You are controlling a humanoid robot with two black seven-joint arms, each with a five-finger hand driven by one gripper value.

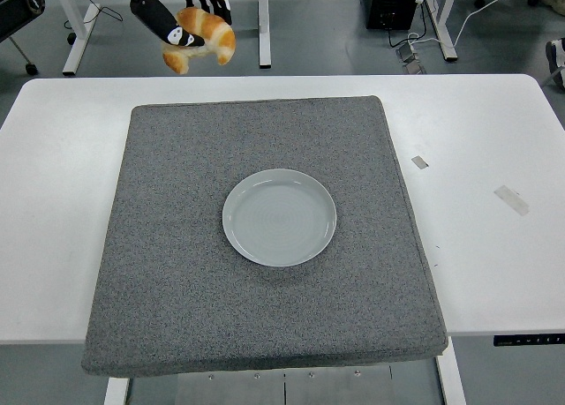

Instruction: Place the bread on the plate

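**Bread held high at far left, plate empty**

The bread [199, 38], a croissant-shaped piece, is gripped in the left hand [168, 26], with dark fingers [181, 39] wrapped across its middle. It is held in the air above the far left edge of the desk [62, 158], beyond the grey mat [177, 273]. Its long axis is seen running roughly left to right, curved, with both tips pointing down.

The plate [279, 217] is seen empty at the centre of the mat, well apart from the bread. From the hand, the plate lies nearer the robot and to the right. That offset is judged to be what the coming move turns on: the bread must be carried inward and rightward, then lowered. The left hand is the only one in view; the right hand is not seen.

The mat surface looks coarse and soft, laid flat on the white desk. Two bits of tape [510, 199] are stuck on the right side of the desk, clear of the path. Behind the desk, a grey floor, white desk legs [263, 26], cables and a dark box [393, 3] are visible. Placement is judged not yet begun.
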